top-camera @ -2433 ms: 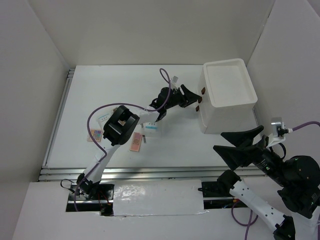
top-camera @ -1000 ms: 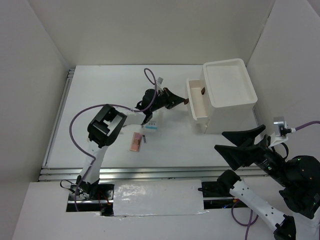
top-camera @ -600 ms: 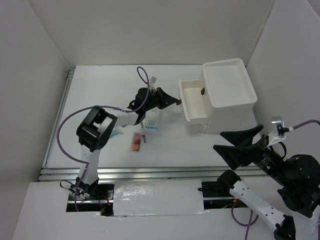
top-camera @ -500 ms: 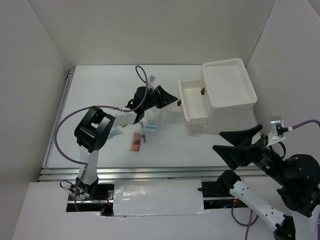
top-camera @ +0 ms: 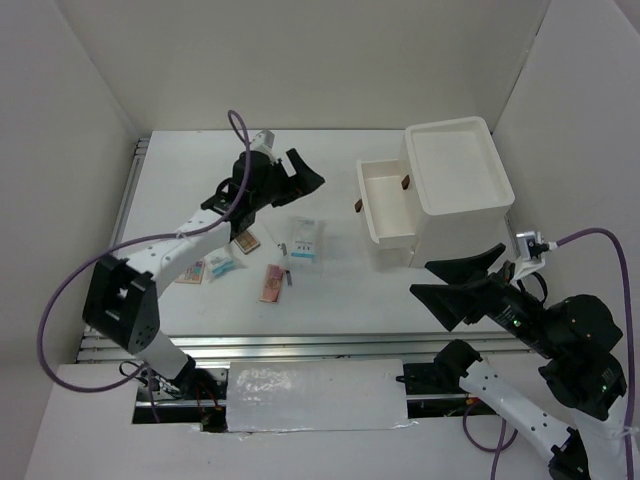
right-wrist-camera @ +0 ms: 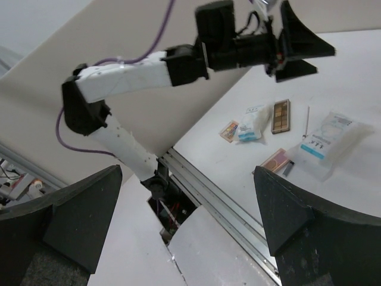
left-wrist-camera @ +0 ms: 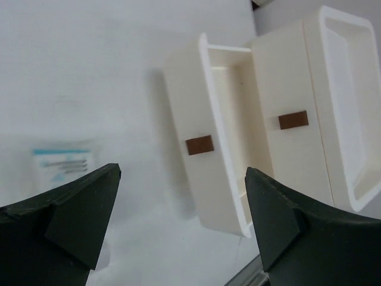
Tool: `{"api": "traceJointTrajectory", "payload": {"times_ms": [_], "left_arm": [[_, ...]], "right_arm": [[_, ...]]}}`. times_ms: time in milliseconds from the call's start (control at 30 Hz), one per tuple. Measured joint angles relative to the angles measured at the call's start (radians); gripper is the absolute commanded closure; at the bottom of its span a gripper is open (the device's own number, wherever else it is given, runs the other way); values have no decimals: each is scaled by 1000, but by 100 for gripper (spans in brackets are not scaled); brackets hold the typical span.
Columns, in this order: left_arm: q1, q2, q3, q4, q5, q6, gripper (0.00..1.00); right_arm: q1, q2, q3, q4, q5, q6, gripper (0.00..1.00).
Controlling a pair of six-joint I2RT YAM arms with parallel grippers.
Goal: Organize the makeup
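Walls (top-camera: 70, 150) of white panel close the bench (top-camera: 350, 290) on its left, far and right sides. A metal rail (top-camera: 300, 345) runs along the near edge, and another runs down the left. The white drawer box (top-camera: 455, 165) sits in the far right corner, close against the right wall. Its drawer (top-camera: 385, 200) is pulled out leftward over the bench. A strip of bare bench lies between the drawer's front and the makeup.

The makeup is strewn left of centre. There is a large white-and-blue packet (top-camera: 305, 240), with a pink palette (top-camera: 271, 283) nearer the rail. A brown palette (top-camera: 247, 243), a small packet (top-camera: 220, 262) and a small pink item (top-camera: 190, 272) lie further left. A thin pencil (right-wrist-camera: 308, 121) lies between the brown palette and the large packet.

The left hand (top-camera: 298, 188) hangs over the far part of the bench, just beyond the makeup, and points toward the drawer. Its fingers (left-wrist-camera: 65, 214) are spread wide, with nothing between them and touching nothing. The right hand (top-camera: 425, 282) is held over the near right edge, in front of the box. Its fingers are likewise wide apart and empty.
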Motion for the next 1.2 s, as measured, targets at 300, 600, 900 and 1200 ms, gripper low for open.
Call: {"api": "traceJointTrajectory", "payload": {"times_ms": [300, 600, 900, 1200], "left_arm": [[0, -409, -90, -558, -399, 78, 1], [6, -814, -278, -980, -632, 49, 1], [6, -787, -298, -1076, -680, 11, 1], [6, -759, -354, -1009, -603, 15, 1]], "right_arm": [[0, 23, -113, 71, -22, 32, 0], [0, 141, -170, 97, 28, 65, 0], [1, 276, -206, 69, 51, 76, 0], [1, 323, -153, -21, 153, 36, 0]]}}
